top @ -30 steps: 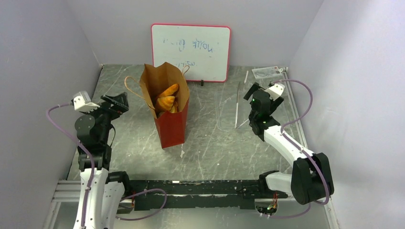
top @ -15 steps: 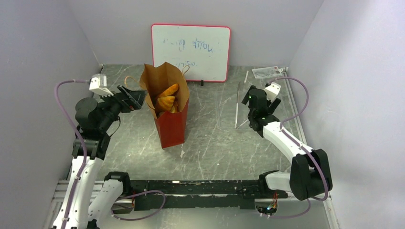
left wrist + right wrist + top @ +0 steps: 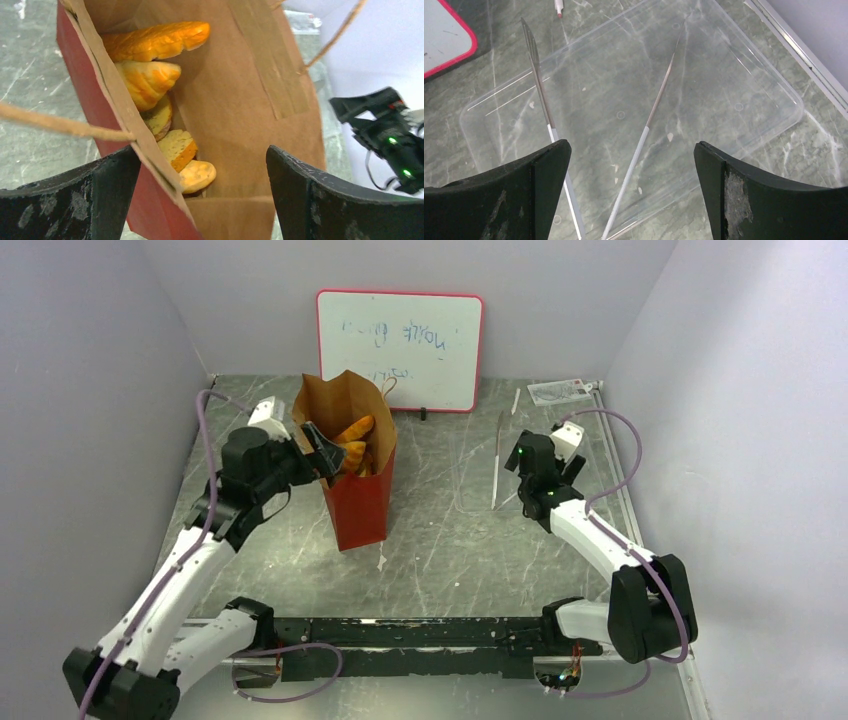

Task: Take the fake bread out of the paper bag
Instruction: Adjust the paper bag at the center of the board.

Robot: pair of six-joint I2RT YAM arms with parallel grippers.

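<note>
Left jaws gape wide astride the rim of the paper bag (image 3: 250, 100), fake bread (image 3: 150, 42) inside; right jaws equally wide.

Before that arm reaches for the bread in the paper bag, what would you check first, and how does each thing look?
1. Left end effector open: ok, jaws wide.
2. Paper bag upright, mouth open: ok.
3. Fake bread in sight: ok, several pieces lie along the near wall.
4. Both fingers inside the bag: not ok. The near wall runs between them, with one finger outside.
5. Cord handle clear of the fingers: cannot tell. It crosses in front of the outer finger.
6. Right end effector out of the way: ok, open over the clear tray, apart from the bag.
</note>
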